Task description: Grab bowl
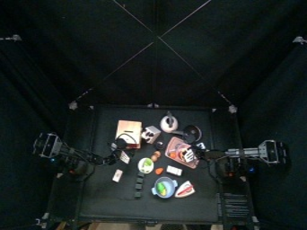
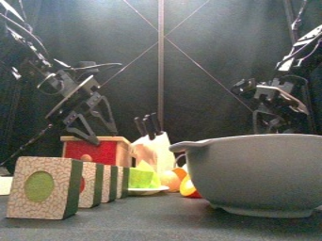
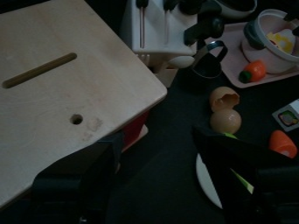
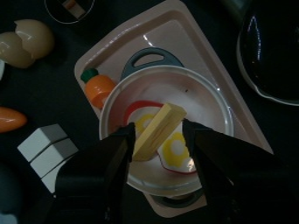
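A large grey bowl (image 2: 258, 174) stands at the table's front edge, close to the front camera; in the top view it (image 1: 164, 188) is small and grey-blue. A white bowl (image 4: 176, 114) holding yellow food sits in a pink tray (image 4: 117, 44). My right gripper (image 4: 162, 140) is open and hangs just above this white bowl, one jaw on each side of a yellow piece. In the front view the right gripper (image 2: 266, 118) hangs behind the grey bowl. My left gripper (image 3: 158, 150) is open and empty, above the edge of a wooden box (image 3: 59, 79).
Egg shells (image 3: 225, 109), a carrot (image 3: 281, 143) and a white plate (image 3: 216, 185) with green food lie near the left gripper. A black pan (image 4: 274, 44) is beside the pink tray. Wooden blocks (image 2: 56, 184) and a red-sided box (image 2: 98, 149) stand at the front left.
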Controlling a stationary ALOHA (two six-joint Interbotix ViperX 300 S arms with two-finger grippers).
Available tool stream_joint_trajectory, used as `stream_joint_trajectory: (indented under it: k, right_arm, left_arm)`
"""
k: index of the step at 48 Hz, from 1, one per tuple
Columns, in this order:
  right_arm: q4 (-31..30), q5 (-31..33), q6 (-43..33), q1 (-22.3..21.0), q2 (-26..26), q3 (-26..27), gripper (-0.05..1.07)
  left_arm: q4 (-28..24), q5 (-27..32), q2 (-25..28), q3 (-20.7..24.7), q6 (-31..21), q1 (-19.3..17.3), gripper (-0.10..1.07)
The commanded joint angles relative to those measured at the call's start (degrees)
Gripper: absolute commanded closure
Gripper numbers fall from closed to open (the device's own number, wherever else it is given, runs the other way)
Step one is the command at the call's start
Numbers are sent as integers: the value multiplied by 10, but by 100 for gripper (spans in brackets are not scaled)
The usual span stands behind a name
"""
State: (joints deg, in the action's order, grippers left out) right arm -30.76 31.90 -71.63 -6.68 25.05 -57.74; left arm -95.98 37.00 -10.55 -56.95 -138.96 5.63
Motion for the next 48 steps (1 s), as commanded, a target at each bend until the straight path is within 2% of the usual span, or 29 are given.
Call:
stream_joint_trajectory:
  k: [1,4,6,9,12,14,19,26,36,48]
  right_arm:
    - [-1,-4,1,12,4,14,19]
    - [-4,-4,1,62,12,25,19]
    - [-11,-8,1,87,11,26,19]
    - [-12,-6,-3,94,5,26,19]
    - [18,-5,-3,93,14,29,19]
    - [31,-4,-2,93,24,27,19]
    - [40,1,-4,95,40,20,19]
    - [39,1,-3,95,40,19,19]
    - [40,1,-4,94,40,18,19]
    - [46,1,-4,93,33,11,20]
  left_arm:
    - [-4,1,-4,16,1,-4,1]
    - [-19,-16,-4,32,7,7,1]
    - [-47,-49,0,53,24,20,1]
    - [-83,-134,23,109,56,45,1]
    - [-80,-222,69,165,81,68,1]
    - [-70,-242,98,195,90,77,1]
    - [-44,-236,149,249,98,91,1]
    - [-32,-204,210,285,98,95,1]
    - [-28,-206,254,302,98,103,1]
    - [6,-199,279,301,102,102,2]
